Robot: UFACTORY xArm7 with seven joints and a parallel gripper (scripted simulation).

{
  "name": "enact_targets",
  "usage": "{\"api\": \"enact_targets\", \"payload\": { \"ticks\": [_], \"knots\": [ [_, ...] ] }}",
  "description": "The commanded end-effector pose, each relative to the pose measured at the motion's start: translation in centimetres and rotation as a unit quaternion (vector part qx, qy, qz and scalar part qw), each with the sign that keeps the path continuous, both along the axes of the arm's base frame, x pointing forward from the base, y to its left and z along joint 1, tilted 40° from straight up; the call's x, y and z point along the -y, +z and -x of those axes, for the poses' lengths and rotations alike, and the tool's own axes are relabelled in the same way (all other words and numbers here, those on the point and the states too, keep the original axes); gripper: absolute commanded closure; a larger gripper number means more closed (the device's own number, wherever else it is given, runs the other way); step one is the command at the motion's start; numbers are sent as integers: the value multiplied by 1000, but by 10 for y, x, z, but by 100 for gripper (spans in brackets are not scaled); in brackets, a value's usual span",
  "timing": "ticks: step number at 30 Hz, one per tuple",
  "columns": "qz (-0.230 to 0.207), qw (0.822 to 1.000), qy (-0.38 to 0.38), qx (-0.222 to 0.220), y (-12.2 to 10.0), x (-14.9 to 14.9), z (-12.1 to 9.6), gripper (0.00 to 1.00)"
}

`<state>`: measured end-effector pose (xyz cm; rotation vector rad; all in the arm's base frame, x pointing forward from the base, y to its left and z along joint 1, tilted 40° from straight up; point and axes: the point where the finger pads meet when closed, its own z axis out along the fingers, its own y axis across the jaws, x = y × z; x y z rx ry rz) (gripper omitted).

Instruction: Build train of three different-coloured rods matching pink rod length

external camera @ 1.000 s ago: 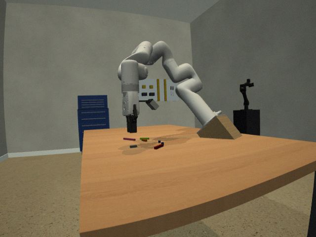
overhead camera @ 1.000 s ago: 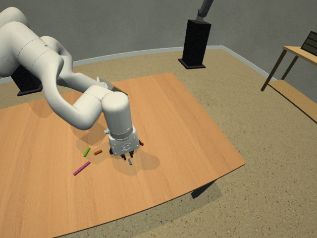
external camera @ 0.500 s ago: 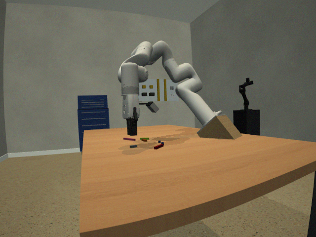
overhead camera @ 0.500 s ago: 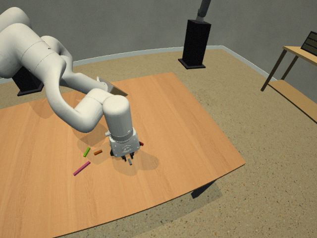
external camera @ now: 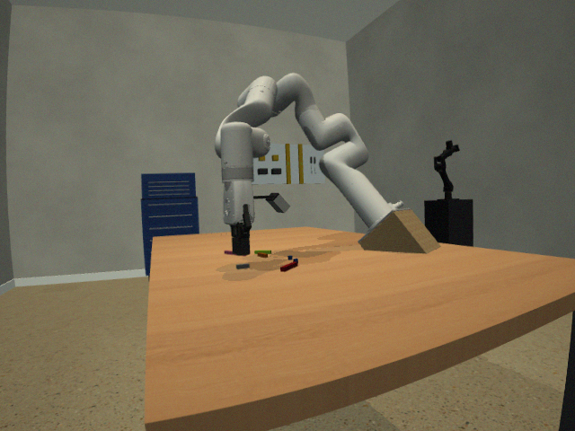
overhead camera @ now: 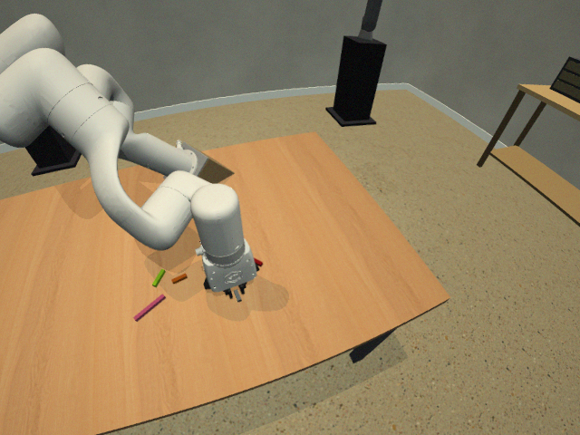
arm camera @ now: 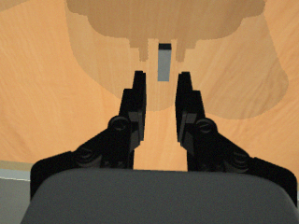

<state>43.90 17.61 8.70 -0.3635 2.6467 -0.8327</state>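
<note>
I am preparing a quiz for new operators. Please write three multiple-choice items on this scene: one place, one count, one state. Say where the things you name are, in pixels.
1. In the exterior view, what lies by the far end of the red rod (overhead camera: 257,262) (external camera: 288,266)?
A) lime rod
B) blue rod (external camera: 295,259)
C) pink rod

2. How many blue rods show there?
A) none
B) four
C) two

3. The pincer (overhead camera: 236,291) (external camera: 241,252) (arm camera: 161,87) is:
A) open
B) shut on a rod
C) shut, empty

1 B: blue sits beside that end.
2 C: two blue pieces show.
3 A: its fingers stand apart, nothing between.
</note>
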Motion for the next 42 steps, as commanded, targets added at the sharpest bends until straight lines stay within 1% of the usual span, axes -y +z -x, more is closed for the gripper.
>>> {"api": "enact_targets", "payload": {
  "ticks": [1, 17, 42],
  "knots": [
    [-1, 1000, 2, 1, -4, 0, -3, 76],
    [-1, 1000, 2, 1, -14, 6, -7, 76],
    [-1, 1000, 2, 1, -15, 7, -8, 76]
  ]
}}
